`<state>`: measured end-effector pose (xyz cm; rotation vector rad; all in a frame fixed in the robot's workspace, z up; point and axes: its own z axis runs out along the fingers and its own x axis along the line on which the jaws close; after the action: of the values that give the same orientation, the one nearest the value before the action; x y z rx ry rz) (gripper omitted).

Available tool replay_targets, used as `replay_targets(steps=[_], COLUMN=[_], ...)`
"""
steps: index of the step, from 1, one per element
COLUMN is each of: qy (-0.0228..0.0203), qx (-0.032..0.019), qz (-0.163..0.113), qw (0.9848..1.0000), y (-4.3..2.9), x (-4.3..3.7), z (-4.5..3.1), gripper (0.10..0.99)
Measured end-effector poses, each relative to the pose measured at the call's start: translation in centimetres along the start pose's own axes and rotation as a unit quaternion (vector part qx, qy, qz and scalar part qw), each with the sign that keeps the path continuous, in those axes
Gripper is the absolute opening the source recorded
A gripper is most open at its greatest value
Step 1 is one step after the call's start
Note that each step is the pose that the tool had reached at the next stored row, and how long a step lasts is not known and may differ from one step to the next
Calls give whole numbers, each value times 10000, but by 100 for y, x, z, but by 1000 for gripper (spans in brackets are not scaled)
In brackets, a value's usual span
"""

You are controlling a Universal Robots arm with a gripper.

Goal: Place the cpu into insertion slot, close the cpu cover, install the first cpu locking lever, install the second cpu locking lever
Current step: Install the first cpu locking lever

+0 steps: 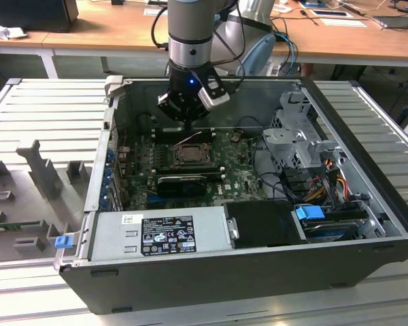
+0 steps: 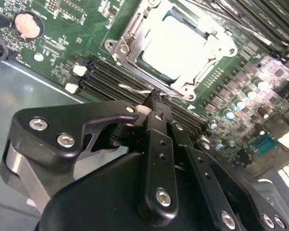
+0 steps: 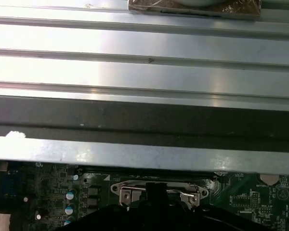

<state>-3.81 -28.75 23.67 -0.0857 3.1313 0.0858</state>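
The cpu (image 2: 176, 41), with its pale silvery top, lies in the insertion slot (image 1: 190, 155) on the green board. Flat over it lies the cpu cover (image 2: 126, 44), its window framing the chip. My gripper (image 2: 156, 98) hangs just beyond the slot's far edge, its black fingers shut together. The fingertips touch a thin wire locking lever (image 2: 135, 89) at the cover's rim. In the exterior view the gripper (image 1: 182, 124) is directly above that lever (image 1: 185, 140), which stands raised at an angle. The first wrist view shows the gripper (image 3: 156, 192) in front of the slot's edge (image 3: 127, 191).
The board sits deep inside an open computer case (image 1: 367, 170) lying on its side. A grey power supply (image 1: 156, 234) is at the front, a drive cage (image 1: 296, 136) with cables at the exterior view's right. A long black card (image 1: 180, 182) and memory slots (image 2: 106, 79) flank the slot.
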Motion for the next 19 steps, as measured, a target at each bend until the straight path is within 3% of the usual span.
replay_targets(steps=[1,5,10,19], qy=[0,-3,-3,-2], qx=[-9,-135,-162,-165], qz=[-21,-107,-129,-133], qw=[10000,9999,9998,9998], y=[-2,-2,1,15], x=[-29,-45,-51,-112], z=[20,48,143,201], gripper=[106,106,106,106])
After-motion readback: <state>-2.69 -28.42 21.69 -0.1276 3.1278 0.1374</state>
